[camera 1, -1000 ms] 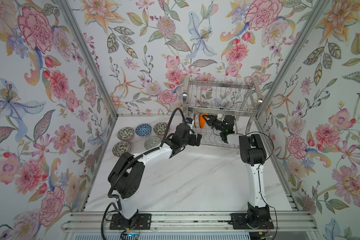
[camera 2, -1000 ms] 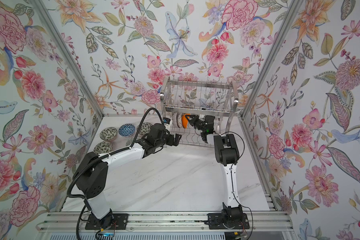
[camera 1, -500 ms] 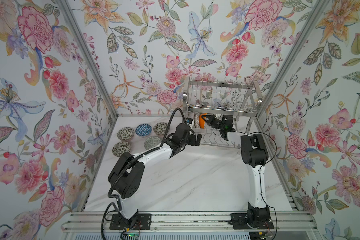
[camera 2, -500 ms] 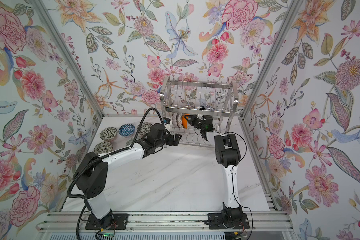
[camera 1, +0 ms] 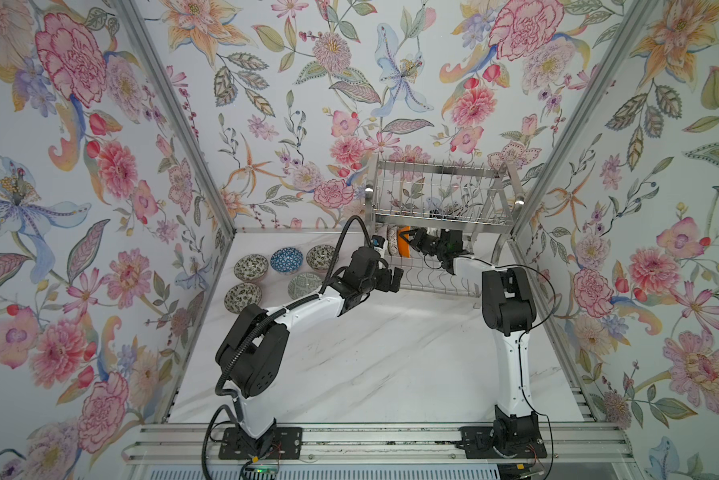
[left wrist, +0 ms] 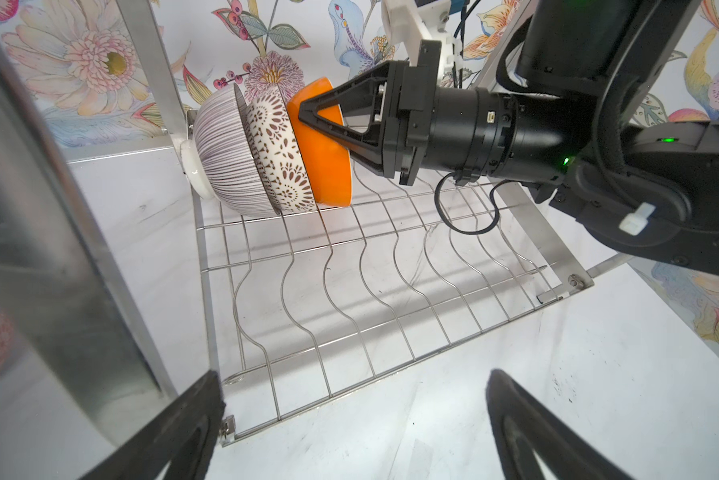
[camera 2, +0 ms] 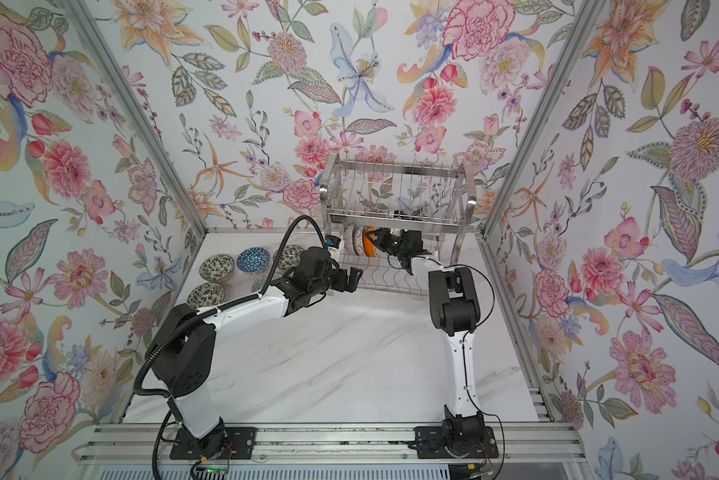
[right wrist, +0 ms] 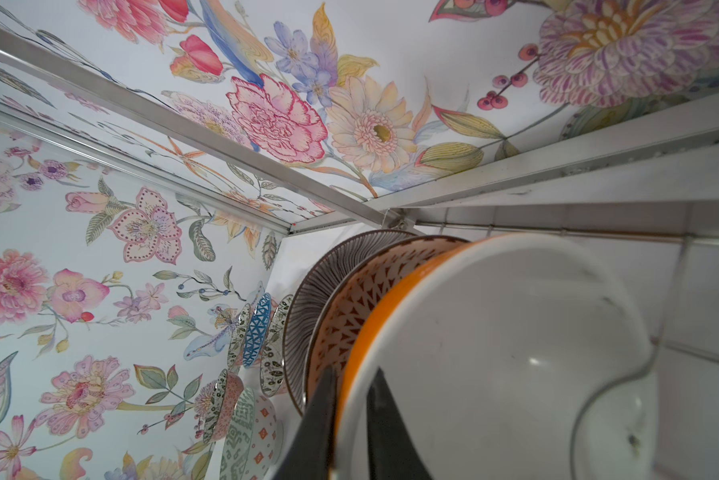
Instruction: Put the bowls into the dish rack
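Three bowls [left wrist: 266, 158] stand nested in the dish rack [camera 1: 438, 219]; right gripper [left wrist: 305, 113] pinches the orange bowl [left wrist: 328, 166] by its rim; left gripper [left wrist: 353, 388] gapes empty.

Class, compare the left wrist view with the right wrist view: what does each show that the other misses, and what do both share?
Left wrist only: the dish rack's whole wavy shelf, the striped bowl's white foot, the right claw's body. Right wrist only: the orange bowl's white inside, and the blue bowl outside the rack. Both: striped bowl, patterned bowl and orange bowl on edge, claw fingers astride the orange rim.
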Robot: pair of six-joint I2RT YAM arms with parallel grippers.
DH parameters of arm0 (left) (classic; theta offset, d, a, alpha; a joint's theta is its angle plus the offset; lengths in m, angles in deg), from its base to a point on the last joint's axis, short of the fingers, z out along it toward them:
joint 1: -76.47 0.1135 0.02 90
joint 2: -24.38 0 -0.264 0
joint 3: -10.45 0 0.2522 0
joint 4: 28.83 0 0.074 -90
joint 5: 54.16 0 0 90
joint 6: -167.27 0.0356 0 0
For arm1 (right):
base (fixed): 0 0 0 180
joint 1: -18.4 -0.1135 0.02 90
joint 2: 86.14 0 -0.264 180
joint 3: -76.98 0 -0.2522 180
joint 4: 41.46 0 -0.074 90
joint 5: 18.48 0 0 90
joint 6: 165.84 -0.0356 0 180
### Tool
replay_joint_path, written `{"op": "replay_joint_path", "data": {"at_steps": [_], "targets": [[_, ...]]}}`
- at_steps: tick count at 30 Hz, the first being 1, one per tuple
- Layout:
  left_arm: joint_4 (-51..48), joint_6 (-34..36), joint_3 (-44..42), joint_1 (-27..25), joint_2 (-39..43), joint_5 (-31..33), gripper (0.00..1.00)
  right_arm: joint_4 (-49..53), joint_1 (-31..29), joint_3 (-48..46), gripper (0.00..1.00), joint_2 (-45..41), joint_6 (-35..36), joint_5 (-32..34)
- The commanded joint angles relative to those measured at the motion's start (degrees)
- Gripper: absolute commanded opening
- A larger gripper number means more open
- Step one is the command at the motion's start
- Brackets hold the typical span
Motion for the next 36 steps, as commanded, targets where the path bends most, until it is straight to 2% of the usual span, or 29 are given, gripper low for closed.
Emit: {"op": "replay_joint_path", "data": {"at_steps": [1,17,36], "targets": [[-0.95,0.42,-0.84,-0.06,1.09,1.02,0.99,8.83,-0.29,0.39,0.18,-0.10,2.85,2.69],[-0.86,0.28,-2.29,-0.10,2.30,1.28,1.00,6.30,-0.47,-0.98,0.30,-2.52,0.26,0.47],[-0.53,-0.57,-5.64,-1.06,5.16,2.29,0.99,-0.72,0.72,-13.46,0.43,-11.58,-1.36,-0.13]]}}
